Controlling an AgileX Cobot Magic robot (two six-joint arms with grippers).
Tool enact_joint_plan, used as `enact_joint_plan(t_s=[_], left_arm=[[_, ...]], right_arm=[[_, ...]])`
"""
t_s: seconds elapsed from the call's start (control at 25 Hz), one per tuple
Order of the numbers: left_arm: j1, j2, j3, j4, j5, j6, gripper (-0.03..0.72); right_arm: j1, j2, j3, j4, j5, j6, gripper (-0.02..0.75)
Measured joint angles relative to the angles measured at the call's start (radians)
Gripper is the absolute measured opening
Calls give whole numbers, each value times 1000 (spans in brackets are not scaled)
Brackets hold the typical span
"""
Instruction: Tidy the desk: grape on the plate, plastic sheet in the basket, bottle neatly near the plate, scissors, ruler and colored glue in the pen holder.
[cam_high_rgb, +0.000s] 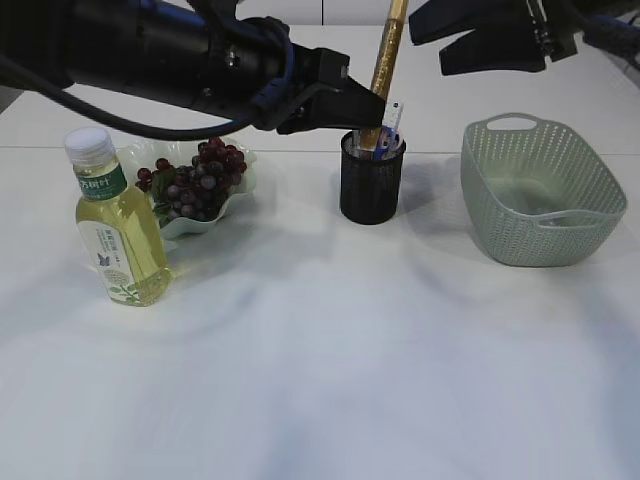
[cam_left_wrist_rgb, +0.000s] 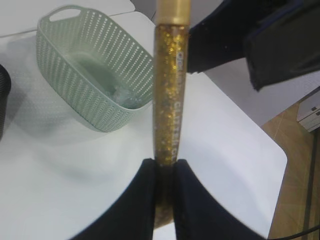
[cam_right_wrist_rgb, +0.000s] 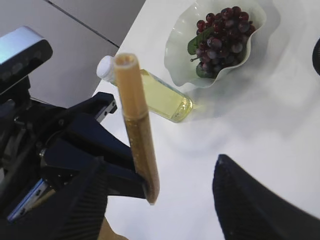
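My left gripper (cam_high_rgb: 372, 108) reaches in from the left and is shut on the lower end of the gold glitter colored glue (cam_high_rgb: 388, 45), holding it upright just above the black mesh pen holder (cam_high_rgb: 372, 185). In the left wrist view the fingers (cam_left_wrist_rgb: 145, 200) clamp the colored glue (cam_left_wrist_rgb: 170, 95). My right gripper (cam_high_rgb: 432, 48) hangs open at the top right; in its own view the colored glue (cam_right_wrist_rgb: 139, 125) stands between the spread fingers (cam_right_wrist_rgb: 260, 205), touching neither. Grapes (cam_high_rgb: 200, 175) lie on the white plate (cam_high_rgb: 238, 190). The bottle (cam_high_rgb: 118, 225) stands at the plate's front left. Blue and white items (cam_high_rgb: 392, 122) stick out of the holder.
A pale green basket (cam_high_rgb: 540, 190) stands at the right of the holder, with what looks like a clear plastic sheet (cam_left_wrist_rgb: 107, 82) on its floor. The table's back edge (cam_left_wrist_rgb: 270, 145) runs close behind the basket. White tabletop (cam_high_rgb: 330, 360) stretches across the front.
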Motion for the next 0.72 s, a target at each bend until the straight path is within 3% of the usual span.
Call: enact_joint_plan(t_s=[0.36, 0.72], left_arm=[[0, 0, 0, -2, 3, 8, 55], [0, 0, 0, -62, 43, 54, 55]], right_arm=[[56, 0, 0, 37, -60, -21, 519], [61, 11, 0, 45, -95, -35, 520]])
